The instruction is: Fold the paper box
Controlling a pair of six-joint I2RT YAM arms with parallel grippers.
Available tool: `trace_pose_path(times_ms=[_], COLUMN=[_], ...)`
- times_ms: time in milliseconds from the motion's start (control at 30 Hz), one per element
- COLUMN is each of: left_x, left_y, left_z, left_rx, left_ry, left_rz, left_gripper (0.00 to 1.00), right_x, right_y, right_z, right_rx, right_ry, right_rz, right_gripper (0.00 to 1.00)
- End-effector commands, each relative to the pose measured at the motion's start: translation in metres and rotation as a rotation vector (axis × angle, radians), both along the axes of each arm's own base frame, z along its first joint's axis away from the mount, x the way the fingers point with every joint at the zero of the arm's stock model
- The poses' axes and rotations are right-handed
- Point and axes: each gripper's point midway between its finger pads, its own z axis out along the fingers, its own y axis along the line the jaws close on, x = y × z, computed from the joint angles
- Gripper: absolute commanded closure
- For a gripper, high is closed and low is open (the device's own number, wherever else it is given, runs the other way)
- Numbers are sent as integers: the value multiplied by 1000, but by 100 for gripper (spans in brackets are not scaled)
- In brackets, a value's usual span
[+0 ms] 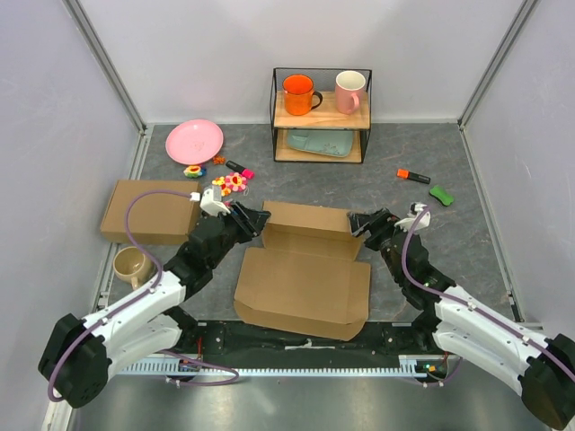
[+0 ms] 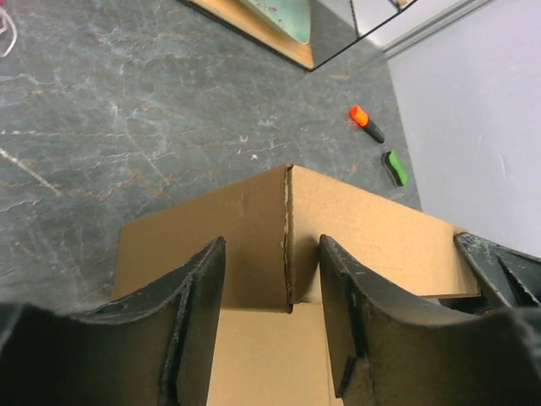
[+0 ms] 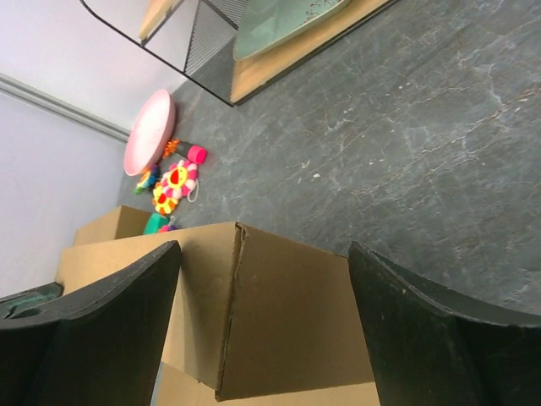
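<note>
The paper box [image 1: 301, 283] sits in the middle of the grey table [image 1: 449, 242], just in front of the two arms. Its wide flat panel lies nearest the arm bases, and its far part stands up as a low wall with side flaps. The left claw [image 1: 254, 220] is at the box's far left corner. The left wrist view shows its two black fingers [image 2: 194, 296] parted on either side of the corner seam with nothing pinched between them, though I cannot tell if they brush the cardboard. The right claw [image 1: 359, 222] is at the far right corner with its jaws spread wide. That corner lies in the gap between them, clear of both fingers [image 3: 406, 321], and it holds nothing. A second, closed cardboard box [image 1: 148, 213] rests to the left, with a beige mug [image 1: 132, 265] just in front of it. Further back lie a pink plate [image 1: 194, 141] and a small heap of colourful toys [image 1: 232, 184]. A wire shelf [image 1: 322, 112] against the back wall carries an orange mug [image 1: 298, 93] and a pink mug [image 1: 349, 91] on top. An orange marker [image 1: 413, 176] and a green object [image 1: 441, 194] lie to the right, well apart from the box
</note>
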Motion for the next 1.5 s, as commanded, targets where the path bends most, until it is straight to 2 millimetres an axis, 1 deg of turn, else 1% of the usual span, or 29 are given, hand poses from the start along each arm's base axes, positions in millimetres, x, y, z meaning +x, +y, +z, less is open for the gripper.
trace_pose_path(times_ms=[0,33,67,100,133,167,233,267,333,367,433,467,533,567,600,633,667,700,733,767,800,833,867,933,1033,1100,1167,1333,1467], left_x=[-11,-10,-9,-6,-4,0,1,4,6,8,8,10,8,6,6,3,-4,-12,-17,-25,-34,-38,-42,-50,-57,-61,-64,-69,-71], left_y=[16,18,21,24,24,24,26,26,26,26,28,27,34,38,47,55,65,78,85,94,103,106,109,117,130,137,140,144,145], left_z=[-25,-21,-15,-11,-5,9,17,30,41,54,62,77,83,98,103,107,101,109,107,95,99,97,85,83,69,64,60,50,44], left_rx=[176,191,209,228,235,227,244,233,240,232,254,248,283,281,302,310,340,326,331,350,321,313,323,307,321,322,307,293,290], left_ry=[122,118,131,127,119,100,93,71,49,27,23,2,7,-15,-23,-23,6,-12,-7,21,4,-2,10,-6,24,39,36,38,44], left_rz=[19,26,39,52,56,63,68,71,69,70,71,72,86,99,133,156,174,216,233,247,273,276,275,290,332,359,371,378,378], left_gripper=[41,39,38,35,34,33,30,29,26,25,23,23,22,22,22,22,22,22,22,22,22,22,22,18,17,16,16,16,16], right_x=[-15,-12,-8,-9,-6,-4,-2,1,1,4,5,6,6,10,8,6,10,-3,-4,-6,-22,-25,-35,-43,-58,-66,-68,-64,-55], right_y=[-12,-13,-12,-14,-16,-16,-21,-22,-26,-28,-30,-27,-16,-9,2,6,14,33,26,32,51,51,69,79,103,111,118,123,123], right_z=[-39,-33,-18,-16,-9,7,22,43,59,82,100,120,133,145,146,138,141,139,139,135,135,136,130,130,113,109,97,70,58], right_rx=[-264,-271,-269,-300,-313,-316,-349,-338,-380,-373,-427,-430,-475,-530,-578,-658,-765,-842,-945,-1090,-1156,-1232,-1292,-1394,-1551,-1611,-1667,-1814,-1856], right_ry=[152,142,120,119,107,85,55,18,-11,-48,-82,-117,-149,-167,-169,-140,-139,-156,-144,-159,-203,-206,-237,-280,-335,-365,-376,-373,-339], right_rz=[44,35,31,32,23,16,8,-9,-11,-29,-19,-11,66,99,148,179,193,242,171,173,219,179,224,234,294,312,335,354,348], right_gripper=[10,8,6,2,2,2,2,2,2,2,2,2,2,2,2,2,2,2,2,2,2,2,2,2,2,2,2,2,2])
